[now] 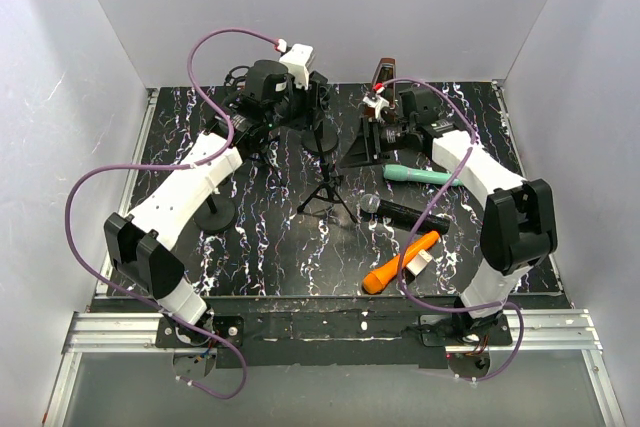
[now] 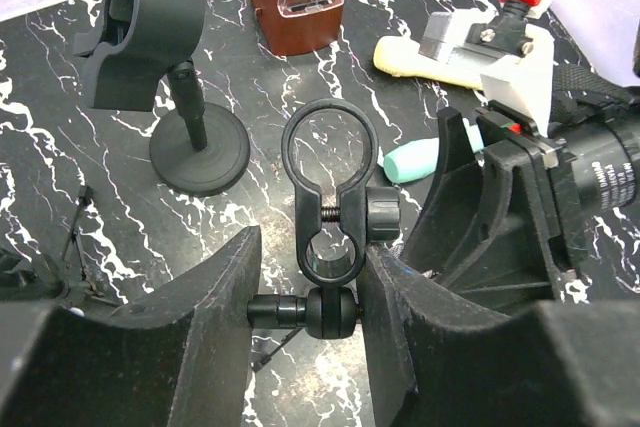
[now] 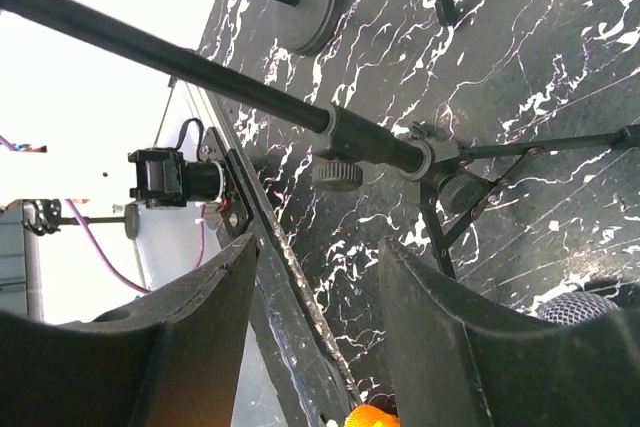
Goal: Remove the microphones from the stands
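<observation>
Microphone [image 1: 405,213] off stand, lying flat on black marbled table [image 1: 270,257], lower right of centre in top view, mesh head toward tripod stand [image 1: 325,185]. Stand's ring clip [image 2: 330,197] empty. Left gripper [image 2: 310,282] clamped on clip's ball joint. Right gripper [image 3: 318,267] fingers apart, holding nothing, stand pole beyond. Orange tool [image 1: 400,262] just below microphone.
</observation>
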`<state>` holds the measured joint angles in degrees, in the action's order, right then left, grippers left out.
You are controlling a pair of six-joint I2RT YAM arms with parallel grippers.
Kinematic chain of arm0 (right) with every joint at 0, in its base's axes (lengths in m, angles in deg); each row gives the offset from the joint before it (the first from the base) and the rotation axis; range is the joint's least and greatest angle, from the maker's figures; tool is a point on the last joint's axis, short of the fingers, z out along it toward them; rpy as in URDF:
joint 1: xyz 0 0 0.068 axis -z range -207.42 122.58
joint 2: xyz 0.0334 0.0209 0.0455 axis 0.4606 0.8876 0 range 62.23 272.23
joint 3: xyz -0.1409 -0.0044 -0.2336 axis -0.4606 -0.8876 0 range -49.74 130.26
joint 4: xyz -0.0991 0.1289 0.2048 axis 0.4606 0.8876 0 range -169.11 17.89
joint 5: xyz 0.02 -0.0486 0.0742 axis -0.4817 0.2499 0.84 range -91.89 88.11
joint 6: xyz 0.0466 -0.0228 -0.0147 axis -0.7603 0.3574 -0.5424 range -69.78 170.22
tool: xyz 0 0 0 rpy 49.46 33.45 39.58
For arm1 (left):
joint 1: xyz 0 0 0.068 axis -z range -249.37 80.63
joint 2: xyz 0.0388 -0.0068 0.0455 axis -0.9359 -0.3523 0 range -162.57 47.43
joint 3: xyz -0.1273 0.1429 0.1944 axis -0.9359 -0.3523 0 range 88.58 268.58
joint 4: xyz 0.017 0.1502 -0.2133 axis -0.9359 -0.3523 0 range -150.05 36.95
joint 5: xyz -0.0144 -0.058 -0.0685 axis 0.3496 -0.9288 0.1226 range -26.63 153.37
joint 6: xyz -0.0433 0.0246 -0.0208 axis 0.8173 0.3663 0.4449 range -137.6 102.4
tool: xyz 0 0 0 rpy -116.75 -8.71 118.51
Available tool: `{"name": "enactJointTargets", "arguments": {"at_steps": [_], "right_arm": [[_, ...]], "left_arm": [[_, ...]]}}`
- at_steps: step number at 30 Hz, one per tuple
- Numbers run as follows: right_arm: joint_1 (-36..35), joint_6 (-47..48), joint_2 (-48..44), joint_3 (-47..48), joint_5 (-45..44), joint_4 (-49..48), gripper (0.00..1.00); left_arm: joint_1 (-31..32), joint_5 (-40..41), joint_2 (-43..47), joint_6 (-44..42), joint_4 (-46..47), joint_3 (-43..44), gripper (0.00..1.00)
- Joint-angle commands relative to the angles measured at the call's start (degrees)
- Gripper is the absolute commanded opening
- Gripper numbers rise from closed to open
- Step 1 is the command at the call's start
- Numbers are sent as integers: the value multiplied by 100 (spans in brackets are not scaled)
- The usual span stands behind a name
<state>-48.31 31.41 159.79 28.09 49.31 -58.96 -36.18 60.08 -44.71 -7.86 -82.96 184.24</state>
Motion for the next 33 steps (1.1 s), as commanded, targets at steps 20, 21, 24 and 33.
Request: {"name": "enactJointTargets", "arguments": {"at_steps": [20,21,24,33], "right_arm": [[-355,-116,800,480,619,-915,14],[-381,173,739,462,637,-855,5],[-618,2155,371,418,-203,-206,1],[-1779,7969,-845,-2438,-3844,-4979,1]], "left_arm": [[12,-154,-50,608,47,339,0],[12,-154,-50,600,47,340,0],[12,-137,-59,600,64,366,0],[3,-154,-15,617,100,313,0]]}}
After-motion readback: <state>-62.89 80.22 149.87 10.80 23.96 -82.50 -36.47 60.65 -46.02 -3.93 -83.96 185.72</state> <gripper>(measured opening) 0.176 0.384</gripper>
